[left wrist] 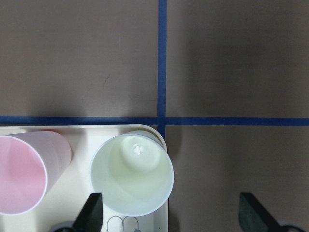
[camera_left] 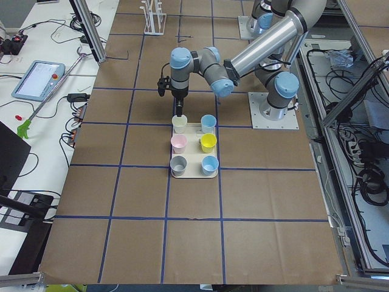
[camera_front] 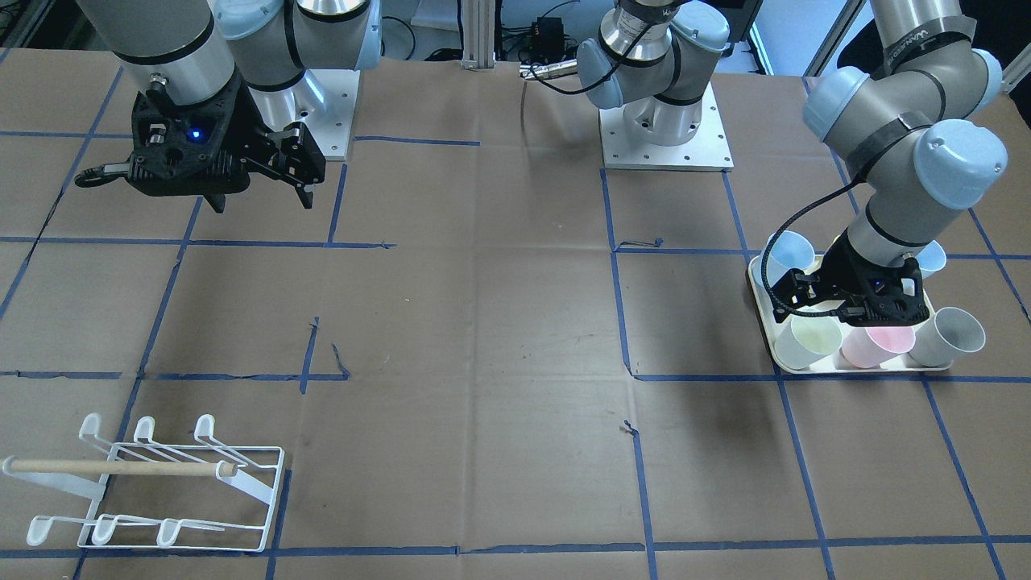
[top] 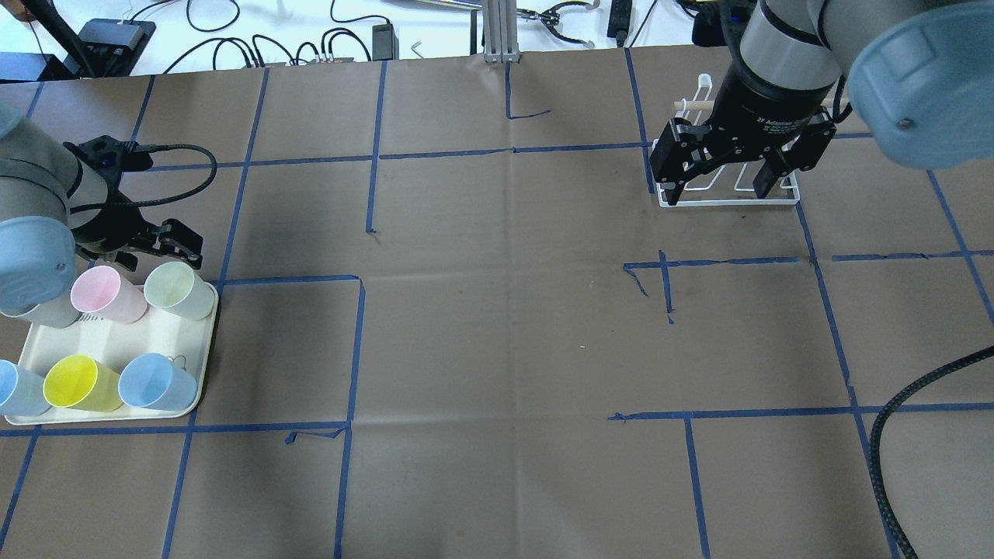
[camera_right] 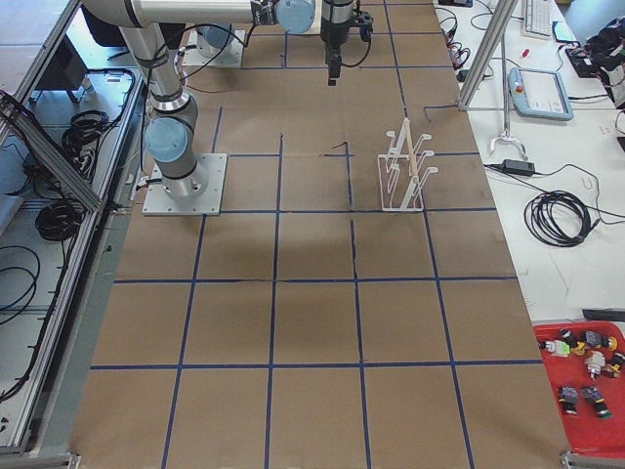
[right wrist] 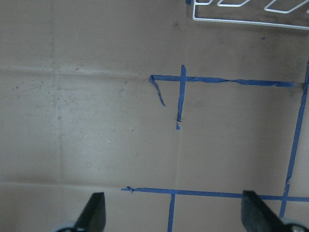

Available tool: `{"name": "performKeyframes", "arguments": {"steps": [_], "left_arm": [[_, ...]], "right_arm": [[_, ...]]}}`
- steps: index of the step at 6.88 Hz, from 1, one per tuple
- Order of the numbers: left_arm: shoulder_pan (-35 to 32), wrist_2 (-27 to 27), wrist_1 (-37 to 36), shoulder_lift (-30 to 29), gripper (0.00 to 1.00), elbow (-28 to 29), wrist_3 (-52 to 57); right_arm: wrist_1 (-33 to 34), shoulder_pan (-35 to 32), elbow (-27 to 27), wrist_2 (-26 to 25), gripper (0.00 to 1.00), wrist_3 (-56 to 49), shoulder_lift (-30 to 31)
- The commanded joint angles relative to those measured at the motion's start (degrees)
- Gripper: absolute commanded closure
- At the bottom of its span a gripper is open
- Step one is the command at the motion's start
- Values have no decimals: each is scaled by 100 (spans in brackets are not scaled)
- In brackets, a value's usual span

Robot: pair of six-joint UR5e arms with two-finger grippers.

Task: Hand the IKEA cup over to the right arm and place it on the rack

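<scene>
**While the cup sits off-centre, the pick is not lined up**

Because the pale green cup (left wrist: 133, 179) stands in a corner of the tray (top: 147, 334) on the robot's left side, only the left gripper (left wrist: 172, 210) is near it. The right gripper (camera_front: 262, 193) hangs high near its own base, well apart across the table (camera_front: 515, 322), with its fingers spread wide and nothing between them.

The left gripper is also wide open and grips nothing. It points straight down and the cup stands upright with its mouth up, so the two axes agree.

The offset is your problem. In the left wrist view the cup lies to one side of the midline. Its rim is just beside one fingertip, while the other fingertip hangs over bare table past the tray's edge. The pink cup (left wrist: 21, 174) stands just beyond that near finger.

To my eye you need a sideways shift toward the green cup before descending. Otherwise the near finger may land on the rim or between the two cups.

The rack (camera_front: 173, 483) stands on the right gripper's side, with no cup on its pegs.
</scene>
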State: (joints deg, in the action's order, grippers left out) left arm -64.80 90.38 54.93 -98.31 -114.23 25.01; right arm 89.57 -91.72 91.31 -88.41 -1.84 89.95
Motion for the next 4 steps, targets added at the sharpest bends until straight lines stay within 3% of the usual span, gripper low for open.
{"name": "performKeyframes", "arguments": {"steps": [1, 4], "left_arm": [[-15, 6, -149, -292, 0, -55, 13], [-24, 24, -317, -531, 0, -55, 39]], "right_arm": [[8, -4, 0, -1, 0, -1, -4], [8, -4, 9, 8, 0, 8, -21]]}}
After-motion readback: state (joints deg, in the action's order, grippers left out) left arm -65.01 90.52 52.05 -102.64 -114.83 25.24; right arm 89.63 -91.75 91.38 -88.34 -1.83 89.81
